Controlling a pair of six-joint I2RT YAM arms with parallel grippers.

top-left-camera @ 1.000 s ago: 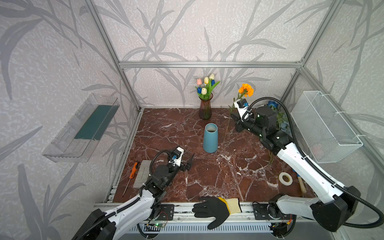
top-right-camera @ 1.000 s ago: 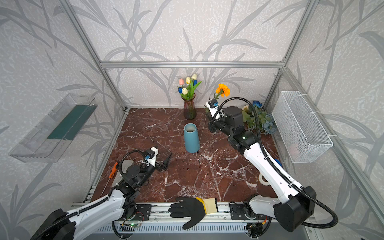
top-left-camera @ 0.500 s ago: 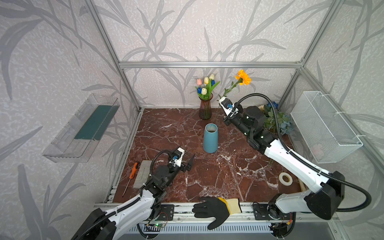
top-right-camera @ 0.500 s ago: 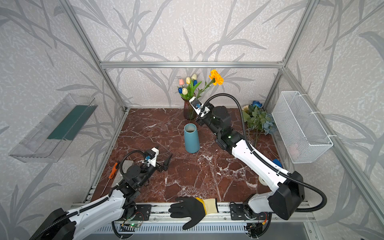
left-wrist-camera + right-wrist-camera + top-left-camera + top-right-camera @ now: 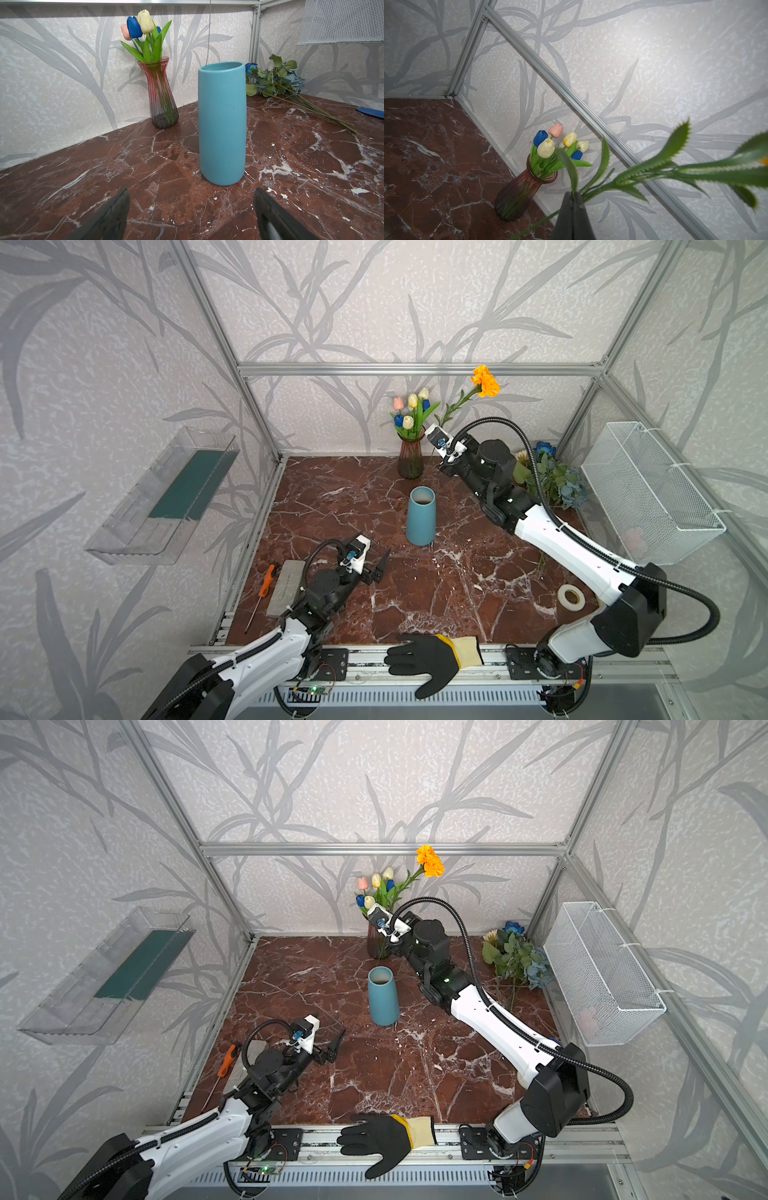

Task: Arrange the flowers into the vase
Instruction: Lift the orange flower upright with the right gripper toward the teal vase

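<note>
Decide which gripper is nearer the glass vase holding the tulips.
Right. The right gripper, shut on the marigold stem, hovers close beside the glass vase. The left gripper sits open towards the front, farther off than the blue vase.

Bright, even light all round; shadows on the desk [image 5: 145,166] are soft, and the closest flower [image 5: 670,149] looks blurred, out of focus.

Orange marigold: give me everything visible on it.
The orange marigold is an artificial-looking flower: ruffled orange bloom, serrated green leaves, thin bare lower stem. The right pincer is shut on it mid-stem, holding it tilted in the air, bloom uppermost, close to the tulips in the glass vase. Its thin lower end hangs behind the blue vase, not inside it.
</note>
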